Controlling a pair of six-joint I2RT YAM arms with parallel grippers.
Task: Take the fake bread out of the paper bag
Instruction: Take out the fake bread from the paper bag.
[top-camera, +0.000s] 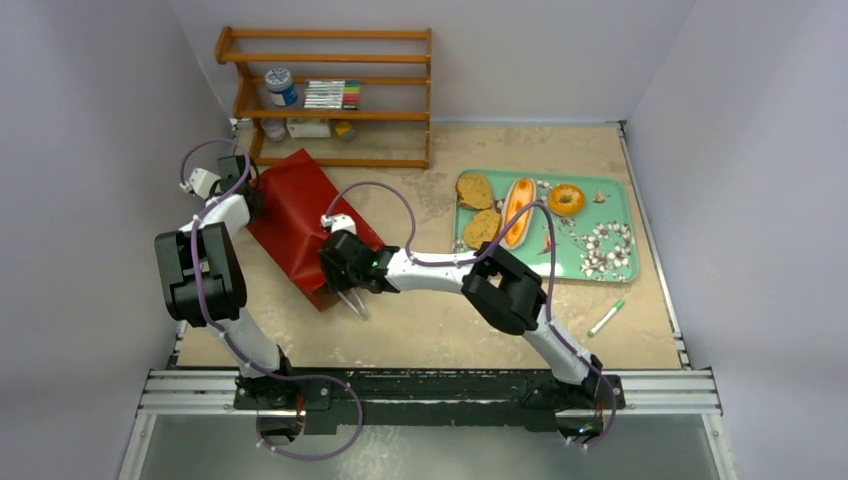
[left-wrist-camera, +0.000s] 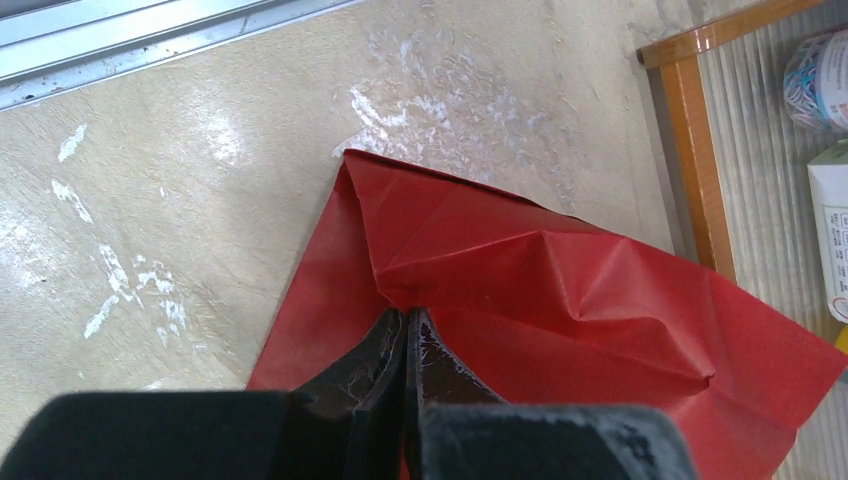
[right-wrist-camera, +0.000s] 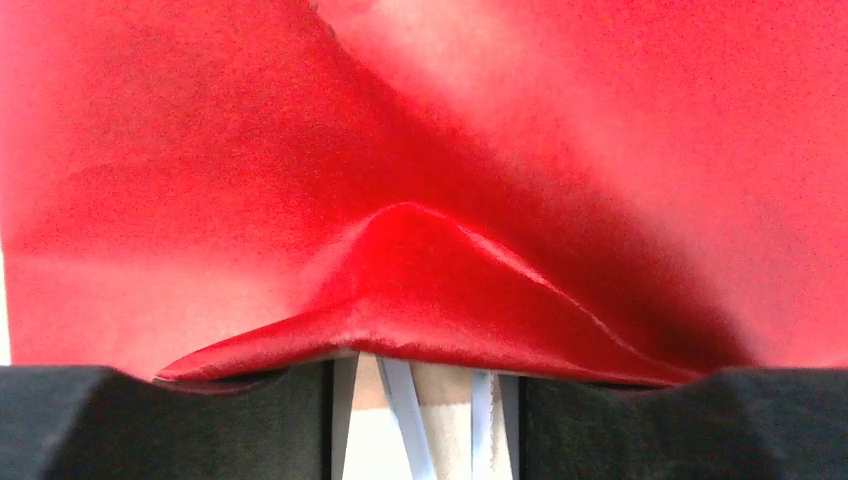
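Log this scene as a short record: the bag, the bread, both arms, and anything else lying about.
bag: red bag, lying flat on the table, left of centre
bread: two brown slices, long bun and ring bagel, all on the green tray
left gripper: jaws shut on the bag's far left end
right gripper: at the bag's near end, jaws half open, closing on its edge
other: green pen on the table below the tray; wooden shelf at the back

A robotics lab cell: white walls (top-camera: 90, 150) box in a tan table (top-camera: 450, 330), aluminium rail (top-camera: 680, 392) behind the left gripper (left-wrist-camera: 408, 318), wooden shelf (top-camera: 330, 58) just beyond it.
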